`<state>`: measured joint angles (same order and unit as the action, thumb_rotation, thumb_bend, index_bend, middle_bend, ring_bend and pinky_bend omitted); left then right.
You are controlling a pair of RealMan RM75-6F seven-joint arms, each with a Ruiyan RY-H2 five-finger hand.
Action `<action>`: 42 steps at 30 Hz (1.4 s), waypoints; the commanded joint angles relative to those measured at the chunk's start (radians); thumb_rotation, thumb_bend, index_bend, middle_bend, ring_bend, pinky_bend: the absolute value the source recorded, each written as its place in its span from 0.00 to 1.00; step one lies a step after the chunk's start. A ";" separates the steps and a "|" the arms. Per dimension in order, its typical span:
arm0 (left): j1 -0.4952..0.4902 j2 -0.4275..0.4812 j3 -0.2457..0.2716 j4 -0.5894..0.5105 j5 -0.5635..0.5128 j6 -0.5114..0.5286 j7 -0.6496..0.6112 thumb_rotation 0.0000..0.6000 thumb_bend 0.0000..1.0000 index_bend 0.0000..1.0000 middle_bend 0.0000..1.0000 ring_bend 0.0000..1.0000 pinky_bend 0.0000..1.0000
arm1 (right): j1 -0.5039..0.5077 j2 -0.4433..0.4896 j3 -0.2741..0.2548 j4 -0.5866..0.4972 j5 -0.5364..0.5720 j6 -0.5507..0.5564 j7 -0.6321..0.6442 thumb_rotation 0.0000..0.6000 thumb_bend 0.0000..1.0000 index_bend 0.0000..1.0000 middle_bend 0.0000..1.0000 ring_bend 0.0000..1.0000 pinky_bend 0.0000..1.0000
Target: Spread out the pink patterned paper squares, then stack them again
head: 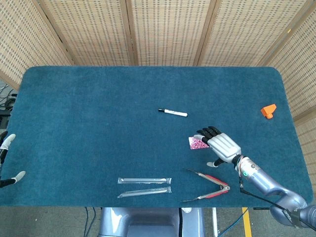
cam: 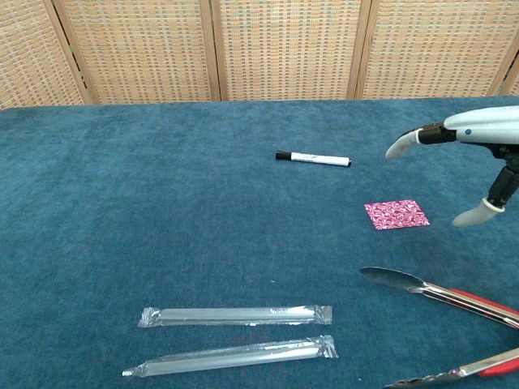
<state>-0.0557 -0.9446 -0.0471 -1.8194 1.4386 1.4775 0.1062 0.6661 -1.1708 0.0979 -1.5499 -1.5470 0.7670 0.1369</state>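
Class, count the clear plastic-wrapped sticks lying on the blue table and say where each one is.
2. One wrapped stick lies near the front edge, left of the tongs; the second wrapped stick lies just in front of it, roughly parallel.

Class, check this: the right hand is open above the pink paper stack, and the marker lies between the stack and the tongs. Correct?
Not quite. The marker lies on the far side of the pink paper stack, away from the tongs, as the head view shows. The right hand is open above the stack.
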 commanded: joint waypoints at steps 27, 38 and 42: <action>-0.003 -0.006 0.008 -0.007 -0.009 -0.012 0.018 1.00 0.04 0.03 0.00 0.00 0.00 | 0.084 -0.083 -0.072 0.128 0.015 -0.082 0.051 0.72 0.26 0.17 0.13 0.00 0.00; -0.001 -0.012 0.009 -0.002 -0.018 -0.013 0.018 1.00 0.04 0.03 0.00 0.00 0.00 | 0.116 -0.125 -0.086 0.181 0.025 -0.119 0.031 0.72 0.26 0.17 0.13 0.00 0.00; 0.001 -0.013 0.010 0.002 -0.021 -0.012 0.014 1.00 0.04 0.03 0.00 0.00 0.00 | 0.123 -0.138 -0.089 0.202 0.032 -0.130 0.022 0.72 0.26 0.17 0.13 0.00 0.00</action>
<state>-0.0547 -0.9572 -0.0372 -1.8179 1.4179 1.4658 0.1209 0.7872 -1.3054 0.0098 -1.3524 -1.5172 0.6398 0.1614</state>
